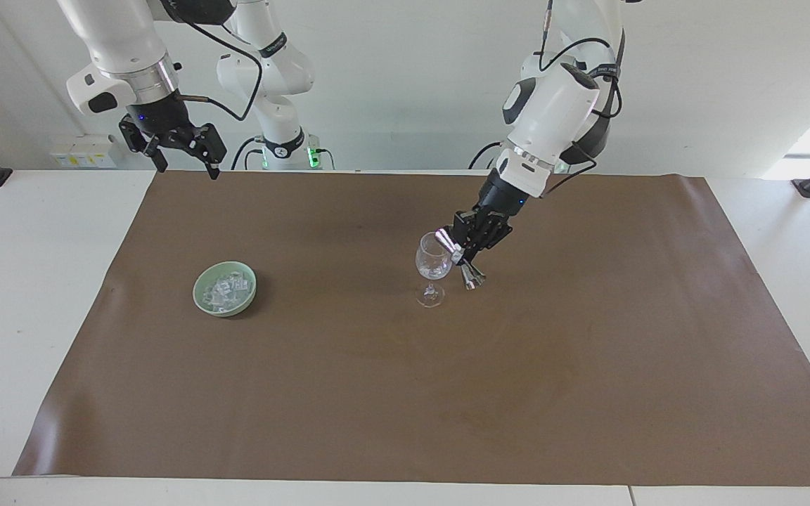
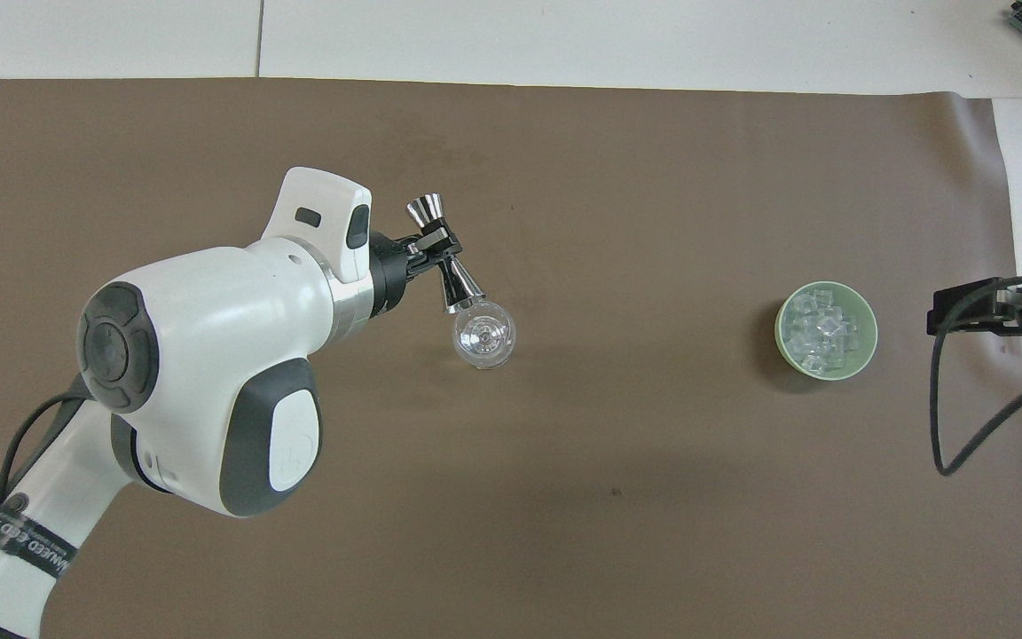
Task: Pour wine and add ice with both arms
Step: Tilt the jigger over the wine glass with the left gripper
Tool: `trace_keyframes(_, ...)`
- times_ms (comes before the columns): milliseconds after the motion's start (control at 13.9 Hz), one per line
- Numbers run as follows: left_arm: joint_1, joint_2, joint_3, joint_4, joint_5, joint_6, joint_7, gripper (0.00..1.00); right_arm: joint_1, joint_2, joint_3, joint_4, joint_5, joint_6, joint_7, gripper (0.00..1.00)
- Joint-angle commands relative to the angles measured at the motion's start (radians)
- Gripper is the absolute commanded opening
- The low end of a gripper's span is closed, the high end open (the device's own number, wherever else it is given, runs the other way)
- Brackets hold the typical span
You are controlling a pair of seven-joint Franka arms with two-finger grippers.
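Green bowl (image 1: 224, 289) holds ice (image 2: 821, 333). Left gripper (image 1: 467, 247) clamps tilted steel jigger (image 2: 443, 255) at wine glass (image 1: 432, 262); contents unclear. Right gripper (image 1: 181, 149) waits, fingers apart.

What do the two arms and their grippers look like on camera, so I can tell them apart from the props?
Both are glossy white jointed arms with grey joint caps and a silver ring at the wrist. The left arm has a black band with white lettering near its base and a black cable alongside. The left gripper and the right gripper are black, linked fingers; the right arm carries a looping black cable.
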Motion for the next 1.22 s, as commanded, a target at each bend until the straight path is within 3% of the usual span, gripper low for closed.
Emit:
trace_keyframes(0, -0.025, -0.038, 0.016, -0.042, 0.062, 0.022, 0.0, 0.0, -0.001, -0.023, -0.003, -0.024, 0.017, -0.002, -0.031, 1.0)
trace_keyframes(717, -0.042, -0.038, 0.016, -0.05, 0.182, 0.054, -0.006, 0.0, -0.001, -0.023, -0.003, -0.024, 0.017, -0.002, -0.031, 1.0)
trace_keyframes(1147, -0.042, -0.038, 0.014, -0.056, 0.185, 0.094, -0.013, 0.0, -0.001, -0.023, -0.003, -0.024, 0.017, -0.002, -0.031, 1.0)
